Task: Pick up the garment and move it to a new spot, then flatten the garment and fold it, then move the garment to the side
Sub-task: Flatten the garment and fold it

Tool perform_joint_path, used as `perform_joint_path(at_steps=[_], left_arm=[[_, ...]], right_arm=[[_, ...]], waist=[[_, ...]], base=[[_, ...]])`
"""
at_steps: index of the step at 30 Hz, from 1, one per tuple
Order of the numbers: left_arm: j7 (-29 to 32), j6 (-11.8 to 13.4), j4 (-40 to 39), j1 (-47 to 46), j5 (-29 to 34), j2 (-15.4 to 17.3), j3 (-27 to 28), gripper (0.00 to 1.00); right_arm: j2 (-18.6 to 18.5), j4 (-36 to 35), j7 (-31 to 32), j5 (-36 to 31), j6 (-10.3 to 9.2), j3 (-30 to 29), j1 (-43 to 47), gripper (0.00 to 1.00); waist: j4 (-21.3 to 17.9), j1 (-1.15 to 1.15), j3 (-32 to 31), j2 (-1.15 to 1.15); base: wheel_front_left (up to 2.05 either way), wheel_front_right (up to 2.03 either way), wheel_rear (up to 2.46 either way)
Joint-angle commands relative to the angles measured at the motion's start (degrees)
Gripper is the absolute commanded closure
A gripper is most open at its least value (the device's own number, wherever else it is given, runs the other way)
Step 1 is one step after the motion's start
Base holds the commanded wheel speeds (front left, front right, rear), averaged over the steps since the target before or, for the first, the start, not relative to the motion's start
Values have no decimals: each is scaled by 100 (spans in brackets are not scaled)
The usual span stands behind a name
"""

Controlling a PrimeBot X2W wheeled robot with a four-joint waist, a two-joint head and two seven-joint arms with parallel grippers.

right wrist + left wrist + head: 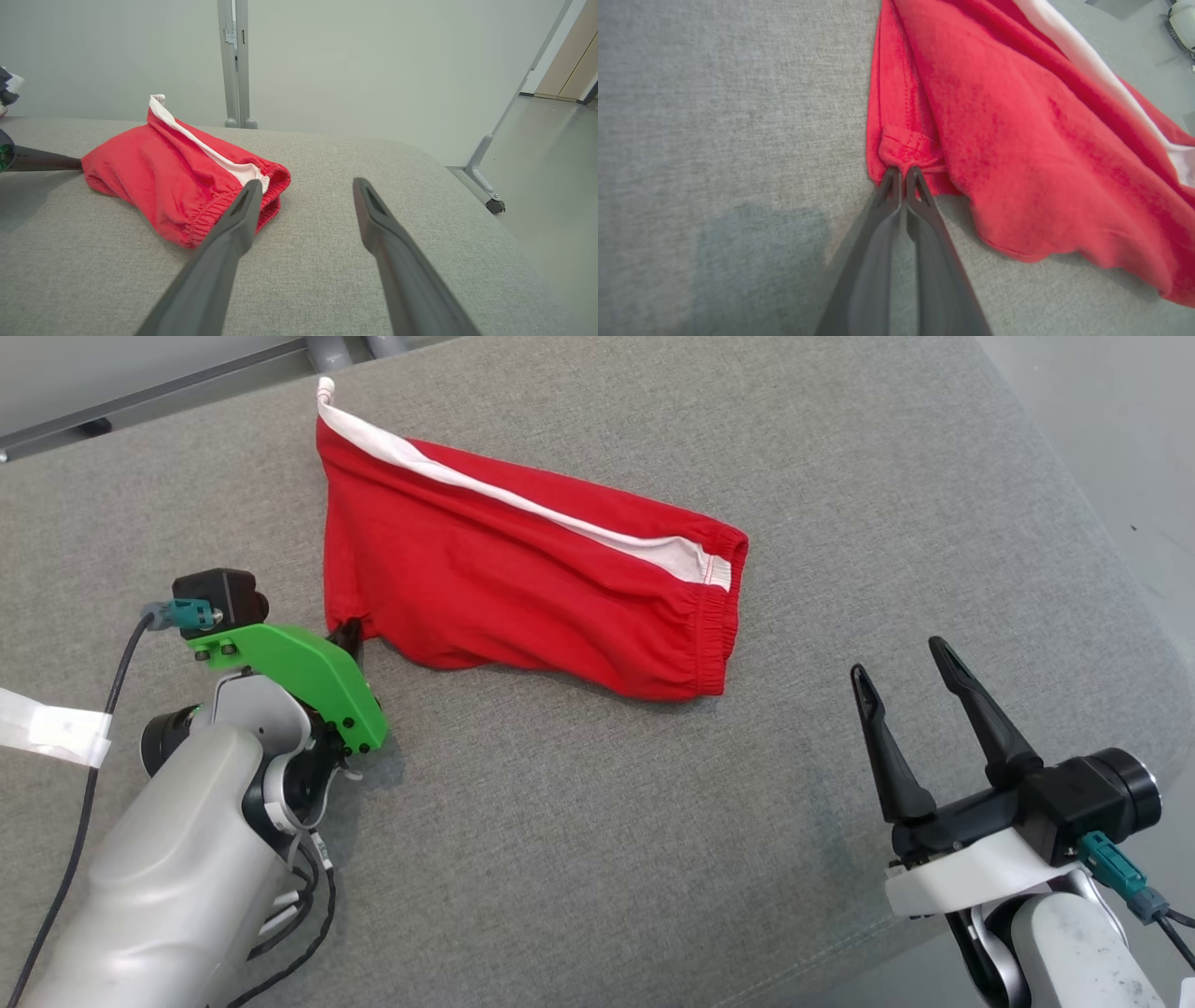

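Since the red shorts (523,588) look light and limp, I trust my left gripper (903,173) pinching a hem corner; my right gripper (898,660) hangs spread.

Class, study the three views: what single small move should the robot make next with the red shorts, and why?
Probably lift the left gripper slightly. It is shut on a hem corner of the red shorts, which lie on the grey cushion, while the right gripper hangs open, apart from the waistband.
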Motion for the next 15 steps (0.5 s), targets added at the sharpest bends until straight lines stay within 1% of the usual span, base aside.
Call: perform_joint_path(at_steps=[1,7,15], left_arm=[[13,-55,61,120,-63,-52,-40,100],[-109,-184,259,52,-69,-179,-51,100],[-97,-299,351,-164,8,-203,-106,100]], right_arm=[[32,49,-40,-24,0,-22,78,0],[95,189,-44,-44,0,-69,84,0],[113,162,-46,-18,0,-120,90,0]], waist=[[17,0,-17,69],[60,0,-76,69],[61,0,-113,69]], base=[[0,0,0],[0,0,0],[0,0,0]])
